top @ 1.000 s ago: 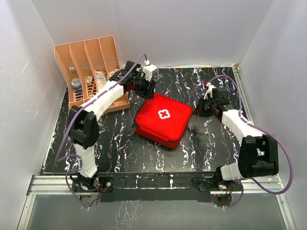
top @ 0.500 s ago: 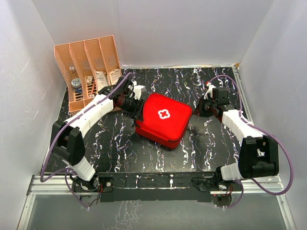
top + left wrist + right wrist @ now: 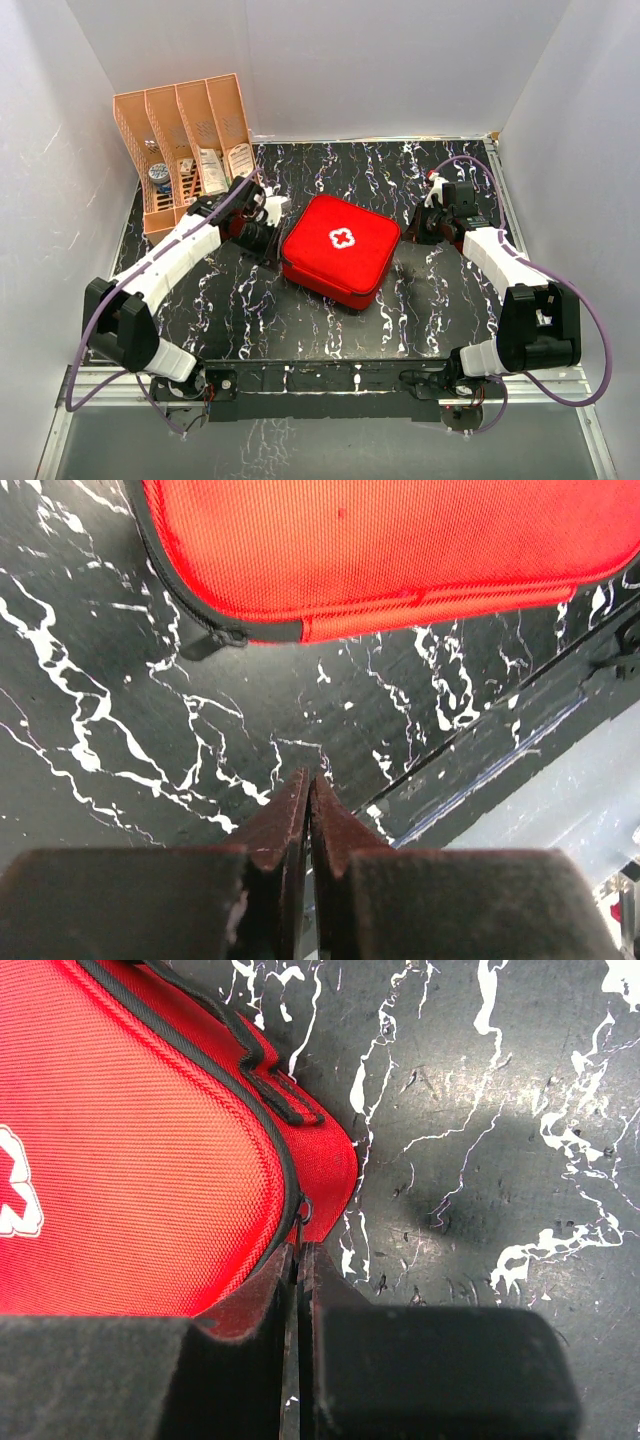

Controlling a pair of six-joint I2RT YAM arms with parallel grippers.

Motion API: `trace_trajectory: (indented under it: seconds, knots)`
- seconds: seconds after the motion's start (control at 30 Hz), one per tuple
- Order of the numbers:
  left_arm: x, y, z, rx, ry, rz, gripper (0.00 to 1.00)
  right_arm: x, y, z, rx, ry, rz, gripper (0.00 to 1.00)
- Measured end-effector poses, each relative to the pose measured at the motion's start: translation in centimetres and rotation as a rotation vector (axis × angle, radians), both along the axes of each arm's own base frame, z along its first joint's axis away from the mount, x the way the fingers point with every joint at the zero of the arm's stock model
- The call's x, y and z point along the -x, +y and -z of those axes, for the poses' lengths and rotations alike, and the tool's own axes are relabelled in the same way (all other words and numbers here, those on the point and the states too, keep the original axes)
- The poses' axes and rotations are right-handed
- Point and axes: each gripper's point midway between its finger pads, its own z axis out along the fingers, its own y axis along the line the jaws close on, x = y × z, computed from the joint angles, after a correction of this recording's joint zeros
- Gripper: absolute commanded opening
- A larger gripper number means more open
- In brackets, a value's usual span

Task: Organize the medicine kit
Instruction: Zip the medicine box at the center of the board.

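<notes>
You have a counter point(image 3: 440, 300) with a black top veined in white like marble, closed in on three sides by plain white panels: a back wall point(image 3: 380, 70), a left wall point(image 3: 50, 200) and a right wall point(image 3: 580, 150). A silver metal rail point(image 3: 320, 378) runs along the counter's near edge, with a grey floor point(image 3: 320, 450) showing below it. The light is even and soft, and shadows on the counter are faint

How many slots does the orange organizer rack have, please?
4, side by side in the orange rack at the far-left corner of the table; contents partly hidden.
</notes>
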Motion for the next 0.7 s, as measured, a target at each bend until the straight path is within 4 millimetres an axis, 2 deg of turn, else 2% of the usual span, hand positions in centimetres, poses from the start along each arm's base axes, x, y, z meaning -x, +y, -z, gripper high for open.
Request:
trace_trajectory:
  seconds: [0.1, 0.3, 0.53, 0.63, 0.7]
  knots:
    - [1.3, 0.3, 0.6, -0.015, 0.027, 0.017, 0.0, 0.0, 0.0, 0.0, 0.002, -0.001, -0.003, 0.0]
    - [2.4, -0.6, 3.8, -0.057, 0.117, 0.05, 0.0, 0.0, 0.0, 0.0, 0.003, -0.001, -0.004, 0.0]
    - [0.9, -1.8, 7.9, -0.107, 0.16, 0.054, 0.0, 0.0, 0.0, 0.0, 0.005, -0.001, -0.004, 0.0]
    - [-0.1, -1.8, 8.6, -0.137, 0.154, 0.043, 0.0, 0.1, -0.3, 0.2, 0.014, 0.005, 0.002, 0.0]
    - [-1.7, -2.2, 8.7, -0.145, 0.123, 0.034, 0.0, 0.1, -0.4, 0.2, 0.019, 0.007, 0.006, 0.0]
